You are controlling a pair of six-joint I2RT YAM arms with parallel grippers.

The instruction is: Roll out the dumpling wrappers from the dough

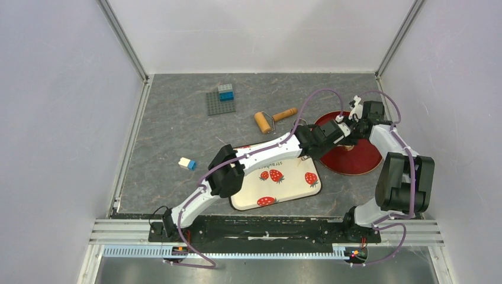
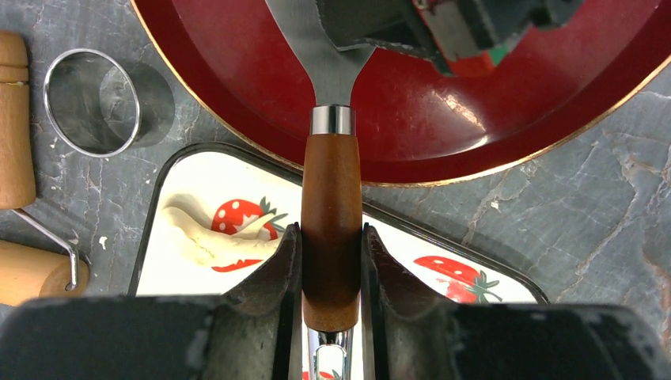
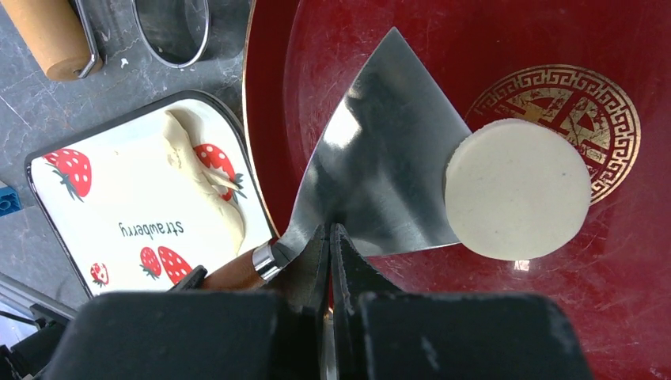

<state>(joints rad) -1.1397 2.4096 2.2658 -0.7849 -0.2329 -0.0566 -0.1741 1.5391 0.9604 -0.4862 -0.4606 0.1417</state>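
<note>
- The left gripper [image 2: 331,233] is clamping the brown wooden handle of a spatula [image 2: 331,190], with one finger pressing on each side of it.
- The spatula's broad metal blade is reaching over the rim of the red plate [image 3: 633,317] and lying across its inner face.
- One round dumpling wrapper [image 3: 518,190] is lying flat in the red plate, covering part of the gold emblem. Its edge is overlapping the far corner of the blade.
- The right gripper [image 3: 330,237] is hanging over the narrow end of the blade, fingers pressed together, with nothing showing between them. Whether its tips are touching the metal cannot be told.
- The leftover dough [image 2: 198,235] is lying as a ragged, stretched strip on the strawberry-print tray [image 3: 87,206], at the tray corner nearest the plate.
- The tray is sitting just beside the plate on the grey table [image 1: 171,136].
- A metal ring cutter [image 2: 91,103] is standing on the table just beyond the tray. A wooden roller [image 1: 269,120] is lying next to it.
- A grey building-block plate [image 1: 220,105] carrying a few bricks is sitting well apart, towards the far left of the table.
</note>
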